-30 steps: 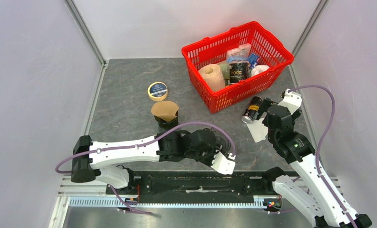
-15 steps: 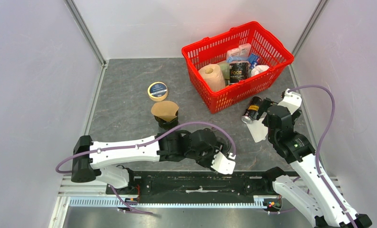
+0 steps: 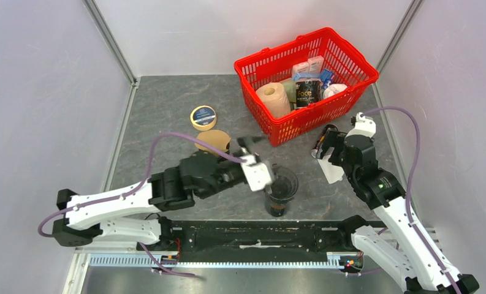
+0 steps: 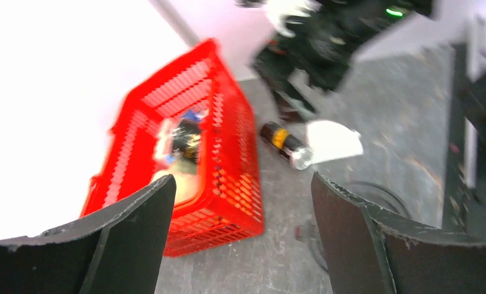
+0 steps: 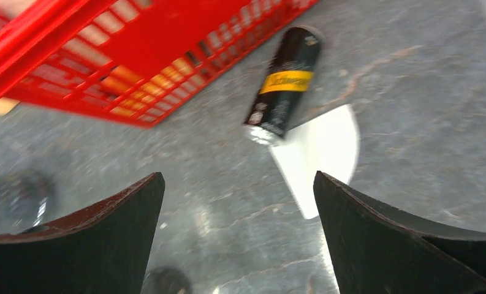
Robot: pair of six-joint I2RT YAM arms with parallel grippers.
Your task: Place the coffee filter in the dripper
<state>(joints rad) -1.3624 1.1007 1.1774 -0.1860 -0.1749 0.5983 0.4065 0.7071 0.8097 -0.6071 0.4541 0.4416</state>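
Note:
A white coffee filter [image 3: 333,170] lies flat on the grey table beside a black can [image 3: 323,142]; it also shows in the right wrist view [image 5: 318,153] and the left wrist view [image 4: 333,139]. The dark dripper [image 3: 281,187] stands upright at the front centre, free of both grippers. Its rim [image 4: 381,195] peeks out behind my left gripper's right finger. My left gripper [image 3: 260,158] [image 4: 241,179] hovers open just left of the dripper, holding nothing. My right gripper [image 3: 333,146] [image 5: 238,176] hangs open above the can and the filter, touching neither.
A red basket [image 3: 344,101] of groceries stands at the back right, close to the can [image 5: 283,86]. A brown paper filter [image 3: 212,140] sits on a dark holder left of centre. A tape roll [image 3: 203,116] lies behind it.
My left gripper opened and swung up and back from the front edge, leaving the dripper standing on the table. My right gripper shifted slightly away, toward the can.

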